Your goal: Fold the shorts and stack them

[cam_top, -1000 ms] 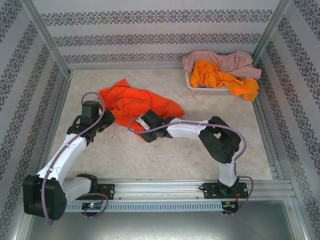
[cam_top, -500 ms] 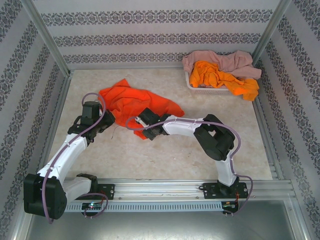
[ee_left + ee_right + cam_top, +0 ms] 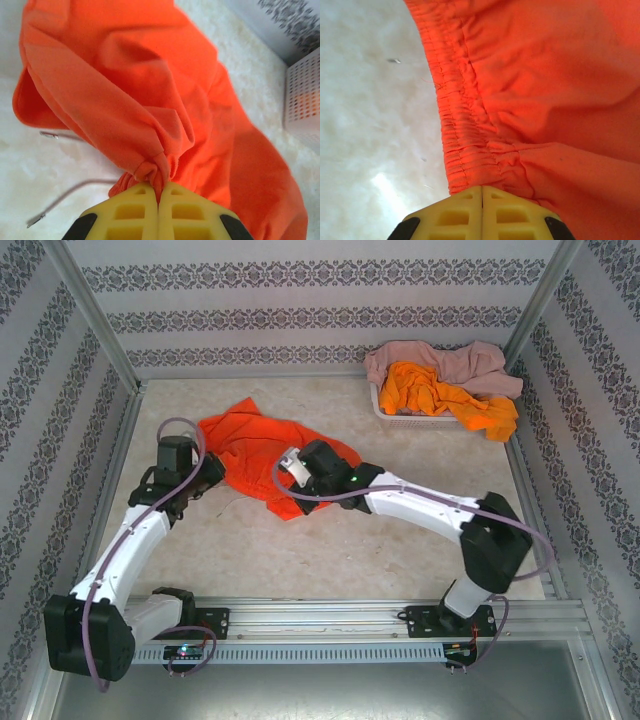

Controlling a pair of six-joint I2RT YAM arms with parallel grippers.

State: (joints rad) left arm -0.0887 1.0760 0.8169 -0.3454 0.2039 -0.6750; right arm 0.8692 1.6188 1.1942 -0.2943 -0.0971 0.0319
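1. While both arms are gripping the bright orange cloth shorts (image 3: 265, 445), which are lying rumpled on the pale marbled table (image 3: 330, 550), the step in hand is looking like the spreading-out of the first pair. No fold is showing yet and nothing is stacked.
2. On the left, the left gripper (image 3: 159, 186) is pressing its yellow jaws fully together and pinching a bunched knot of orange fabric right at the tips. The rest of the garment is fanning out ahead of those jaws and off to their right. A thin drawstring (image 3: 67, 192) is trailing on the table just left of the tips.
3. Further right, the right gripper (image 3: 481, 189) is also clamping flat, holding the end of the gathered elastic waistband. The band is running straight ahead from the tips, with the leg fabric lying to their right and bare table to their left.
4. As I am judging it, the next move is calling for both arms to draw apart together. That means pulling the waistband taut and flat without letting either pinch slip.
5. Far beyond the right jaws, a dusty pink pair (image 3: 440, 358) and a second orange pair (image 3: 435, 390) are waiting, heaped in the white perforated plastic basket (image 3: 395, 420).
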